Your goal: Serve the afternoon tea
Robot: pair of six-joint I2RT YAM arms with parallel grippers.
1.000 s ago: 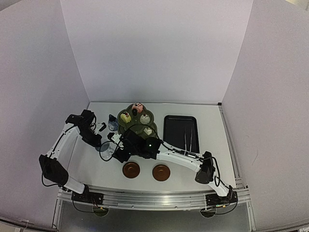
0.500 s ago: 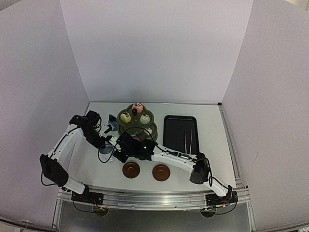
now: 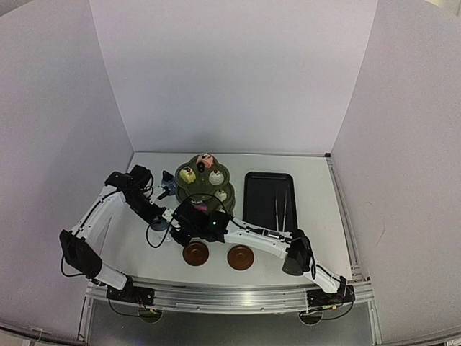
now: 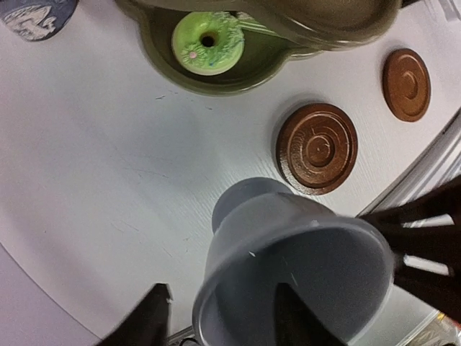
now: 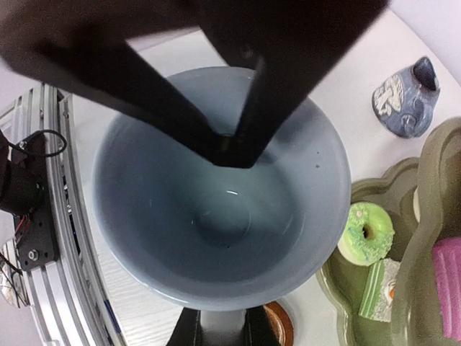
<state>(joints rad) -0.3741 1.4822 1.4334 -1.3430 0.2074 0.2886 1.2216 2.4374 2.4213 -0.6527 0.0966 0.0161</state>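
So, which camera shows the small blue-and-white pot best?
The right wrist view: the pot appears whole and close. The left wrist view catches only a part at its top-left corner. The top external view shows it very small.

From above, the mug (image 3: 157,224) is mostly hidden under the left arm (image 3: 108,205) and right arm (image 3: 256,236), which also covers the front of the stand's (image 3: 201,175) lowest tier. In the left wrist view the top edge cuts off the pot (image 4: 32,16) and stand, and the bottom edge cuts off the mug's near rim. In the right wrist view the mug hides most of a coaster (image 5: 277,326), and a pink cake (image 5: 448,288) runs off the right edge.
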